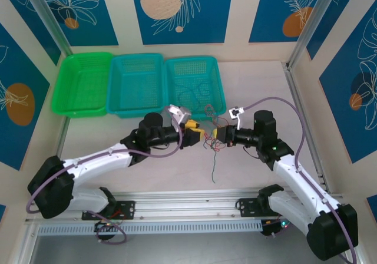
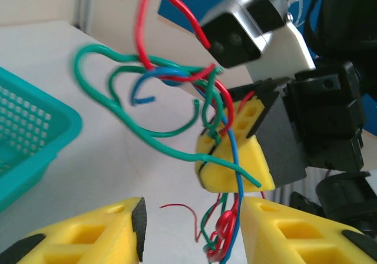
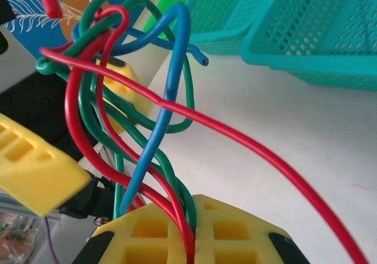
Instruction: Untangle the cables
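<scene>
Red, green and blue cables (image 3: pixel 147 116) make one tangled bundle between the two arms. From above, it sits over the middle of the table (image 1: pixel 177 170), just on the near side of the right teal basket (image 1: pixel 191 59). The right fingers (image 3: pixel 194 231) are pressed together and clamped on the cables, with several red and green strands running out of the seam between the yellow pads and looping upward. The left fingers (image 2: pixel 283 231) face them from the left and stand apart. A few red, green and blue strands hang down through the gap between them, close to one pad, but neither pad presses on them. Above the clamped fingers a red loop arches highest, green loops spread out to the side and a short blue end curls free. One red strand runs far out and away from the clamp. From above, a single green strand trails from the bundle toward the near side of the table. More thin strands lie inside the right teal basket. To its left, along the far side of the table, are the middle teal basket (image 1: pixel 136 86) and the green basket (image 1: pixel 82 84), the three standing side by side.
</scene>
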Robot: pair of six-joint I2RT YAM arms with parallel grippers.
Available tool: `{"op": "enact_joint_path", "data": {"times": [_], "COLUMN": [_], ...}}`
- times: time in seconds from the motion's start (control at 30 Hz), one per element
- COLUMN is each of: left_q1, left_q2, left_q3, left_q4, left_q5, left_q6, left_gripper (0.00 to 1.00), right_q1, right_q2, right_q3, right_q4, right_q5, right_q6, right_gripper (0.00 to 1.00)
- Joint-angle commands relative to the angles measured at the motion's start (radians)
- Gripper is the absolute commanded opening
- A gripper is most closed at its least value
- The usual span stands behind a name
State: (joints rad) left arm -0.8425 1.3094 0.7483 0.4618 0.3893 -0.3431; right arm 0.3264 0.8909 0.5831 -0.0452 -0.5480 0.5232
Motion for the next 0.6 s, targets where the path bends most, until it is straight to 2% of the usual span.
{"op": "enact_joint_path", "data": {"times": [0.0,0.07,0.23,0.33,0.4,0.47,0.57], "left_q1": [-0.004,-0.004,-0.004,-0.004,-0.004,-0.004,-0.004], "left_q2": [0.042,0.065,0.103,0.122,0.128,0.122,0.103], "left_q3": [0.067,0.08,0.103,0.104,0.098,0.083,0.06], "left_q4": [0.086,0.113,0.076,0.087,0.079,0.072,0.067], "left_q5": [0.178,0.219,0.209,0.231,0.229,0.215,0.206], "left_q6": [-0.029,-0.034,-0.003,-0.005,-0.001,0.008,0.02], "left_gripper": [0.46,0.46,0.44,0.32,0.15,0.03,0.0], "right_q1": [0.017,0.025,0.052,0.065,0.064,0.063,0.06], "right_q2": [0.025,0.04,0.071,0.084,0.083,0.078,0.07], "right_q3": [0.066,0.077,0.097,0.111,0.116,0.117,0.114], "right_q4": [-0.012,-0.009,0.005,-0.017,-0.033,-0.033,-0.035], "right_q5": [-0.079,-0.08,-0.085,-0.066,-0.053,-0.046,-0.02], "right_q6": [0.006,0.015,0.059,0.062,0.063,0.066,0.069], "right_gripper": [0.0,0.0,0.0,0.0,0.0,0.0,0.0]}}
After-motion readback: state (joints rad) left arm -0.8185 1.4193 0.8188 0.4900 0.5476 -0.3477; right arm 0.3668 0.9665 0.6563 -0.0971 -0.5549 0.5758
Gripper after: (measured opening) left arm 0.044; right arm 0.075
